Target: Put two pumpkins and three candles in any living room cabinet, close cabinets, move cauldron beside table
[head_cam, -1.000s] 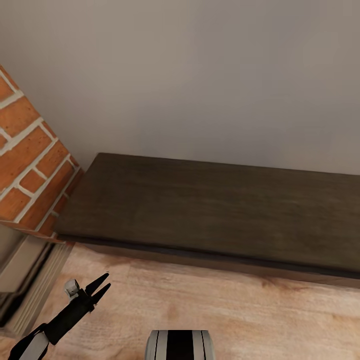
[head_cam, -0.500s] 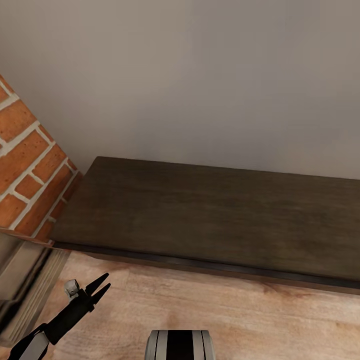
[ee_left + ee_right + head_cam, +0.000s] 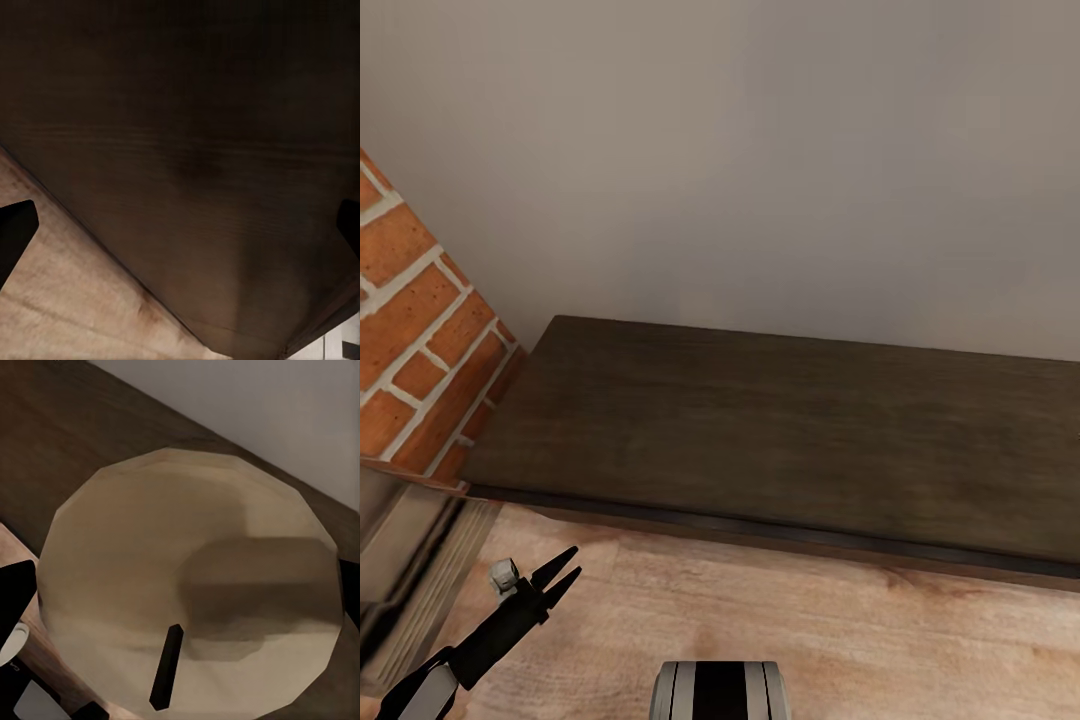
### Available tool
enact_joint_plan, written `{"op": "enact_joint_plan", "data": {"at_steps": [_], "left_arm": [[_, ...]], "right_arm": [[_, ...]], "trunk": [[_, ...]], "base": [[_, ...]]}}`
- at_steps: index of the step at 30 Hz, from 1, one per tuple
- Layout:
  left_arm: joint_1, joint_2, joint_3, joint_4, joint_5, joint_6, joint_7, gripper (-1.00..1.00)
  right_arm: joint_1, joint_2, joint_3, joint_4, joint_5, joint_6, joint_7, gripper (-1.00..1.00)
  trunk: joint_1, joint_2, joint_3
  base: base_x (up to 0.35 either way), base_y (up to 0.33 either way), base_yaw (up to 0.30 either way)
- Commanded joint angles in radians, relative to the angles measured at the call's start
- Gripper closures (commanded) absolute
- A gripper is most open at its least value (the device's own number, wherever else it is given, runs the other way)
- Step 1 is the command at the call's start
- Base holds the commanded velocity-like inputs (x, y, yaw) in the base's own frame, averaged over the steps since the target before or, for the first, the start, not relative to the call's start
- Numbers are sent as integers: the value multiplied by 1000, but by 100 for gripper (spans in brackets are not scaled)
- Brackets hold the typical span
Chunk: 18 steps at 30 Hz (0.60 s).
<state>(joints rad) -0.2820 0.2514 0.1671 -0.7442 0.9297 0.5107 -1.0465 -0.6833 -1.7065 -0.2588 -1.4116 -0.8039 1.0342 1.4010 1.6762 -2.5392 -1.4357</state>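
The view has dropped slightly since earlier. The left end effector (image 3: 565, 572) hovers open before the closed cabinet (image 3: 780, 430). The right end effector (image 3: 180, 585) grips a candle (image 3: 187, 600).

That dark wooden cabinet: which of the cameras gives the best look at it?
The head view: the cabinet lies there with much of its top, front edge and left end beside the brick fireplace. The left wrist view has a close slab of its dark wood; the right wrist view has a strip of it behind a pale round candle.

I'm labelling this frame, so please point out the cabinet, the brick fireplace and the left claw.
cabinet (image 3: 780, 440), head view, on its dark wooden top.
brick fireplace (image 3: 415, 340), head view, on its brick face.
left claw (image 3: 560, 577), head view, between its two black fingertips.
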Motion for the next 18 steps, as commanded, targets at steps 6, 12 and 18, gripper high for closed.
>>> {"op": "enact_joint_plan", "data": {"at_steps": [6,12,18], "left_arm": [[0,0,0,0,5,8,2,-100],[0,0,0,0,5,9,3,-100],[0,0,0,0,4,8,3,-100]], "right_arm": [[1,0,-1,0,-3,7,1,100],[1,0,-1,0,-3,7,1,100],[1,0,0,0,-3,7,1,100]], "trunk": [[0,0,-1],[0,0,-1],[-2,1,15]], "base": [[0,0,0],[0,0,0],[0,0,0]]}}
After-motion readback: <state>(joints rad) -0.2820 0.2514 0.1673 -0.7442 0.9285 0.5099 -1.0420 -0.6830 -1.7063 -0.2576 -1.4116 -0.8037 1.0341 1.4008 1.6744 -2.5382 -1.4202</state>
